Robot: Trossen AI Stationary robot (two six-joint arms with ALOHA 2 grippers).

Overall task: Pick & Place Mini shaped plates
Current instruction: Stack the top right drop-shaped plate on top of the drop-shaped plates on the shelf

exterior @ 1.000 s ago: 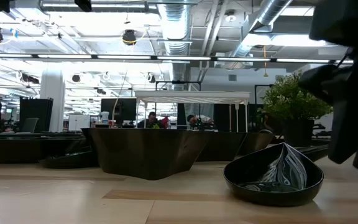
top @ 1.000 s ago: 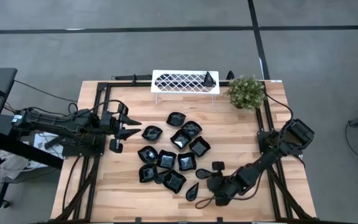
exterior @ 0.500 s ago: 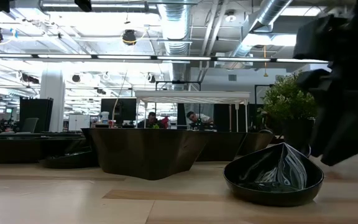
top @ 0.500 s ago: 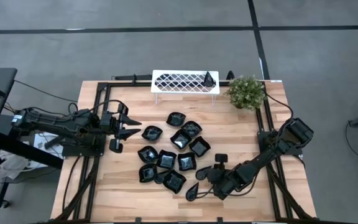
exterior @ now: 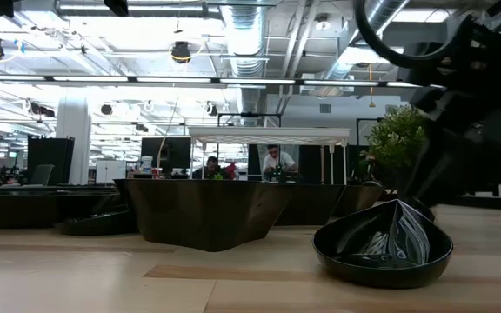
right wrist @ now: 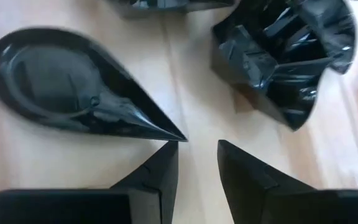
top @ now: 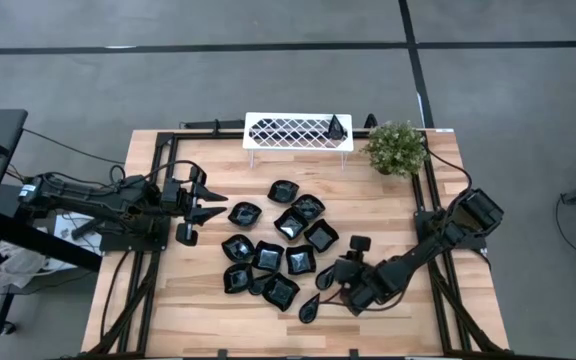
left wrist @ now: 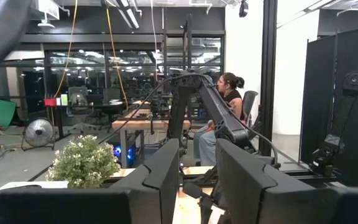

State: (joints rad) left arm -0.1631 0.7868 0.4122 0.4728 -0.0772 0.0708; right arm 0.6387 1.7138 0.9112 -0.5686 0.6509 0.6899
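Observation:
Several glossy black mini plates [top: 278,245] sit clustered mid-table. One more plate [top: 337,126] stands on the white lattice tray [top: 288,132]. A teardrop plate [top: 311,308] [right wrist: 67,84] [exterior: 383,246] lies flat on the wood near the near edge. My right gripper [top: 330,290] [right wrist: 197,155] is open, low over the table, with its fingertips right at the teardrop's pointed end. A ruffled plate [right wrist: 291,56] lies just beyond. My left gripper [top: 204,198] is open and waits at the table's left side. My right gripper comes in slanting down from the table's right. One fingertip [right wrist: 166,155] stands right at the teardrop plate's pointed tip [right wrist: 176,137]. I cannot tell whether it touches. The plate lies flat on the table.
A small green plant [top: 396,147] stands at the far right corner, beside the tray. Black frame rails [top: 433,230] run along the table's left and right sides. Bare wood [top: 198,300] lies near the near left corner. People sit in the room beyond the table.
My right gripper has moved from the near edge toward the far edge and slightly left, closing in on the teardrop plate's pointed end. The plates have stayed where they were.

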